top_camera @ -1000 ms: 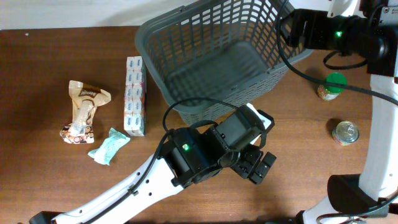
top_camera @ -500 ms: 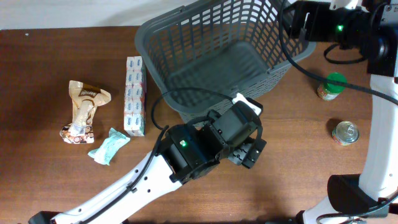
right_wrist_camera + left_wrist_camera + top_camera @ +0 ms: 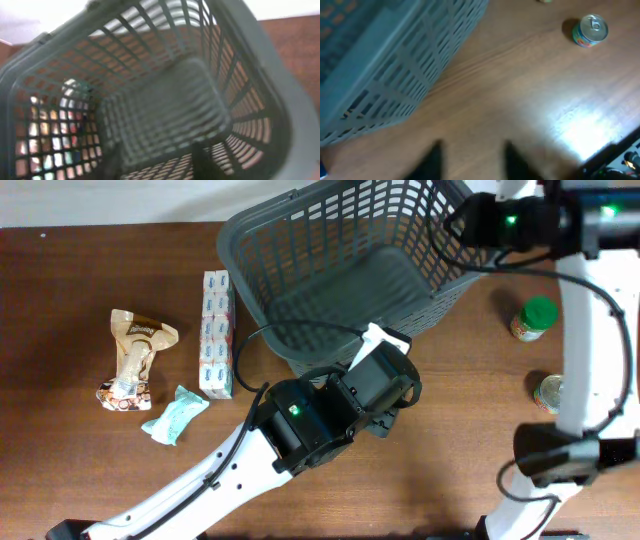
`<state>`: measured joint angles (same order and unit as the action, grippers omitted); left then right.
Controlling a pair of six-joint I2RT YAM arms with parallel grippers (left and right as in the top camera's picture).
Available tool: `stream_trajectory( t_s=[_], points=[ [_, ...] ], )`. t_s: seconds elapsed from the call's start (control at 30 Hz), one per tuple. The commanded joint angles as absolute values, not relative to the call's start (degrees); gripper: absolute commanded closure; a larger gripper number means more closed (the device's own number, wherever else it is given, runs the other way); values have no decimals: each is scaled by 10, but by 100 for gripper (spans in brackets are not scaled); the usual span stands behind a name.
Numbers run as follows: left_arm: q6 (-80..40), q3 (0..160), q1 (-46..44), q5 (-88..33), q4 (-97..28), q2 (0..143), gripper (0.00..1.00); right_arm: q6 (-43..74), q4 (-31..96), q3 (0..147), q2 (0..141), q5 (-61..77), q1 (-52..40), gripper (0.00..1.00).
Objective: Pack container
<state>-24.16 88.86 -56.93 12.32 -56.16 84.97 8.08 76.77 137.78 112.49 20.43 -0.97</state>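
Note:
The container (image 3: 236, 242) is a large dark grey slotted basket at the table's back middle, and I see nothing inside it. My left gripper (image 3: 386, 418) hovers just off its near wall. In the left wrist view the left gripper (image 3: 475, 162) has its two dark fingertips apart over bare wood, nothing between them, with the container's wall (image 3: 395, 65) to the left. My right gripper (image 3: 156, 162) hangs over the container's right rim (image 3: 272, 80), looking down into it. Its fingers are apart and empty.
A long white box (image 3: 216, 334), a brown-and-white packet (image 3: 132, 360) and a teal packet (image 3: 173, 415) lie left of the container. A green-lidded jar (image 3: 533, 319) and a tin can (image 3: 550, 393) stand at the right, the can partly behind my right arm.
My left gripper has drawn up and left toward the container's near wall. My right arm has swung left over the rim, and its forearm now crosses in front of the can.

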Motion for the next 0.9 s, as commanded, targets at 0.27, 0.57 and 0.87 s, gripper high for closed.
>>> stream_trajectory(
  t_s=[0.27, 0.57, 0.87],
  points=[
    [-244, 919, -568, 222, -546, 845, 98, 121, 801, 1382, 1131, 73, -15, 96],
    [-244, 919, -568, 268, -542, 845, 98, 97, 835, 1382, 1132, 1, -15, 96],
    [-255, 919, -568, 207, -542, 845, 98, 97, 836, 1382, 1139, -1, -15, 96]
  ],
)
